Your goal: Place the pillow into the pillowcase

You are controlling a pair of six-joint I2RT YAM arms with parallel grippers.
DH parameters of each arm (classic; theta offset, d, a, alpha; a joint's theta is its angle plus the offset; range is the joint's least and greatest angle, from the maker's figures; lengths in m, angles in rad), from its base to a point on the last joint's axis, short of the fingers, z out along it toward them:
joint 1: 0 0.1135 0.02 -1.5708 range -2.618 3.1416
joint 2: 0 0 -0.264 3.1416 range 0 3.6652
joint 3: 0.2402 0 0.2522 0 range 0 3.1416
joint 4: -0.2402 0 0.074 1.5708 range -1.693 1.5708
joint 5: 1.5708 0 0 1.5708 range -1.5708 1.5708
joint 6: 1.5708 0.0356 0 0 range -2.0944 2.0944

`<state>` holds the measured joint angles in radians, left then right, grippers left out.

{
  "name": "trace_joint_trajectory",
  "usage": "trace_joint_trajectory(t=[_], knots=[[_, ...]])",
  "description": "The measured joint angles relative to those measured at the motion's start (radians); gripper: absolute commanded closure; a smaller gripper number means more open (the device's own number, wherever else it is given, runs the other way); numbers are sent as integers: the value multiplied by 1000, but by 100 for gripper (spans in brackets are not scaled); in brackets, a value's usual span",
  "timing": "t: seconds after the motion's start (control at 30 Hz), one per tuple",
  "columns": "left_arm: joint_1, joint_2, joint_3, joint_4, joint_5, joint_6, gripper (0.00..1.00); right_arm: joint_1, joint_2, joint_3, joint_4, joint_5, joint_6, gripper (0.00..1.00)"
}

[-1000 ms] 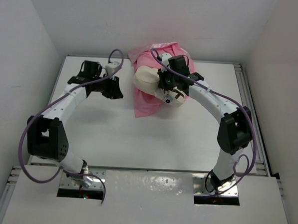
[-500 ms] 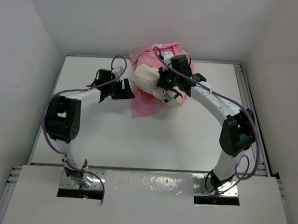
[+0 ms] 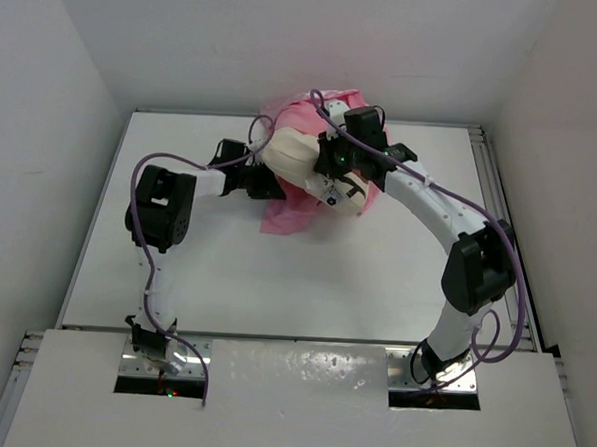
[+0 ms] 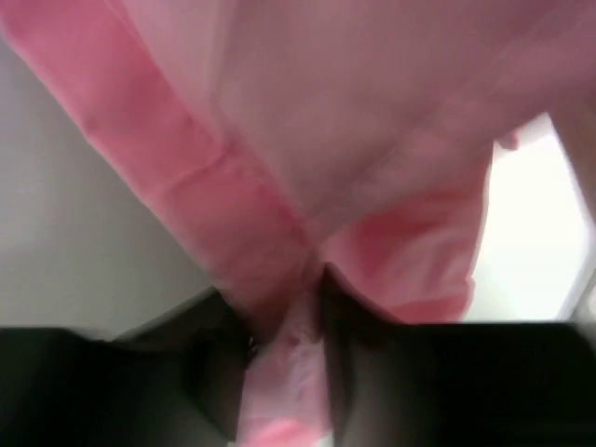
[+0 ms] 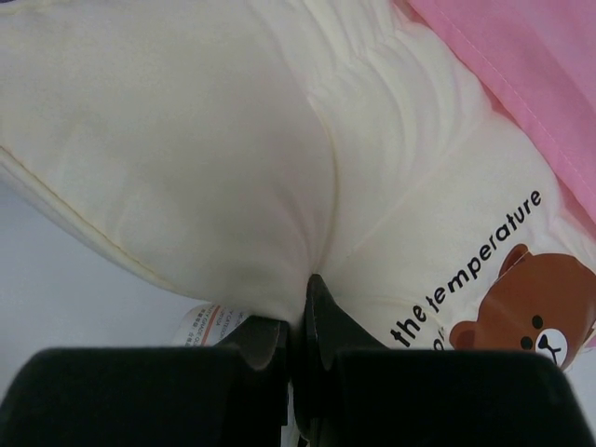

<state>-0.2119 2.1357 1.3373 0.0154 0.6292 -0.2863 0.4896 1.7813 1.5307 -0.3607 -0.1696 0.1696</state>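
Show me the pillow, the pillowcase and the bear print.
Pillow (image 5: 177,140): right wrist view, on its plain cream face.
Pillowcase (image 4: 354,102): left wrist view, on the pink satin.
Bear print (image 5: 526,315): right wrist view, on the brown bear's face.

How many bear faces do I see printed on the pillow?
1. The bear face is on the pillow, low on the right in the right wrist view, beside the printed words. Others may be hidden under the pillowcase.

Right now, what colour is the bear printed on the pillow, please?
Brown bear, right wrist view.
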Motion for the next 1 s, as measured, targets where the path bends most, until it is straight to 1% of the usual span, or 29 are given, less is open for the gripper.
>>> trace_joint_trajectory(t=[0.03,0.17,0.2,0.27,0.3,0.37,0.4,0.43,0.5,0.57,0.63,0.7,0.73,0.77,0.8,0.83,0.87,0.9,0.93,0.97,1.0], knots=[[-3,14,4,8,28,-12,100,-5,0,1,-1,-3,0,100],[2,57,44,25,162,-46,100,-23,2,2,-10,-31,-6,100],[5,64,85,-13,188,-25,100,-29,6,3,-10,-37,-13,100],[8,73,190,-122,222,74,100,-35,28,23,-16,-43,-29,99],[11,73,243,-165,235,124,100,-36,58,53,-29,-43,-37,74],[31,55,296,-195,270,175,100,-37,127,136,-68,-50,-41,44],[44,37,293,-195,291,181,100,-38,177,200,-106,-62,-42,17],[57,20,275,-185,308,174,100,-39,219,256,-140,-78,-42,1],[83,-15,207,-169,330,164,100,-42,275,332,-187,-126,-61,1],[110,-27,158,-180,334,167,100,-47,266,309,-195,-164,-60,1],[113,-24,142,-211,332,174,100,-60,200,205,-148,-186,-46,1],[101,-23,142,-231,335,176,100,-102,85,53,-105,-209,-5,1],[98,-23,142,-231,339,178,100,-129,32,-8,-79,-222,16,7],[93,-23,142,-235,340,180,100,-166,-27,-70,-43,-233,53,19],[88,-23,142,-247,340,186,100,-216,-83,-141,27,-259,100,38],[85,-22,142,-258,340,195,100,-262,-134,-209,95,-285,150,64],[85,-22,142,-268,339,203,100,-302,-166,-258,143,-306,188,68],[85,-21,142,-279,339,209,100,-346,-189,-309,200,-322,247,67],[87,-21,144,-291,339,214,100,-380,-196,-348,240,-333,295,62],[88,-21,146,-299,338,220,100,-400,-194,-379,273,-333,332,46],[89,-20,150,-307,335,227,100,-412,-186,-412,302,-329,360,42]])
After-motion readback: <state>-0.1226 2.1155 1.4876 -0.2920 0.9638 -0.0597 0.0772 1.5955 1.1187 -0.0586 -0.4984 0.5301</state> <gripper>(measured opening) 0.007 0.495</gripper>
